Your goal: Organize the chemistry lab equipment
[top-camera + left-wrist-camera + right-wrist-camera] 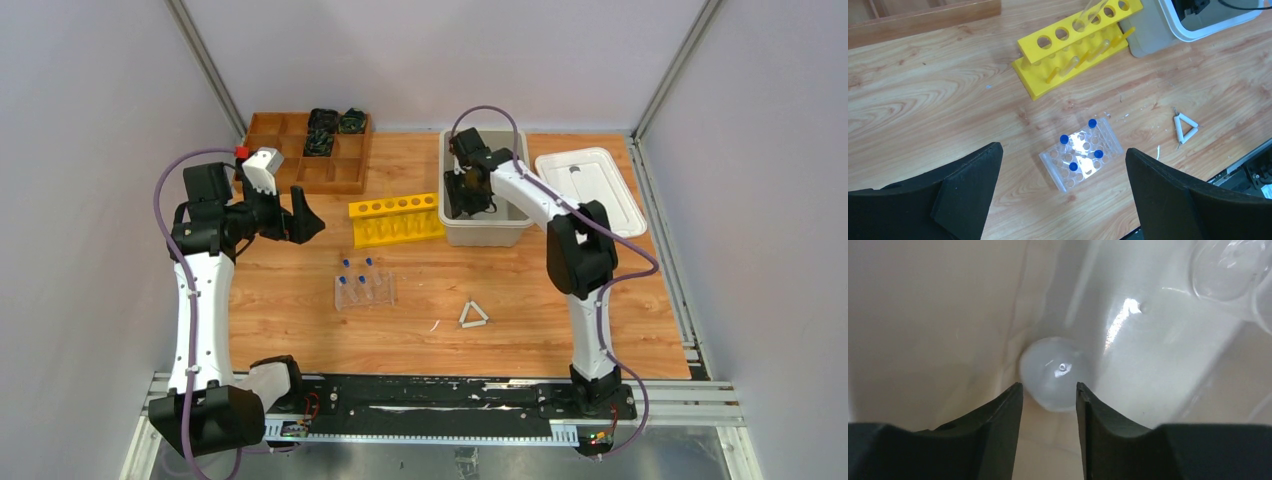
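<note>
In the bin, right pincer half-open over white round dish.

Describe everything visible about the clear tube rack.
The clear tube rack is a see-through plastic block with rows of round holes, standing flat on the wooden table, on the near side of the yellow rack. Four blue-capped tubes stand upright in it; the other holes look empty. Nothing else touches it.

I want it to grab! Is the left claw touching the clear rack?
Apart. The left wrist view shows bare table between the open left claw and the clear rack.
</note>
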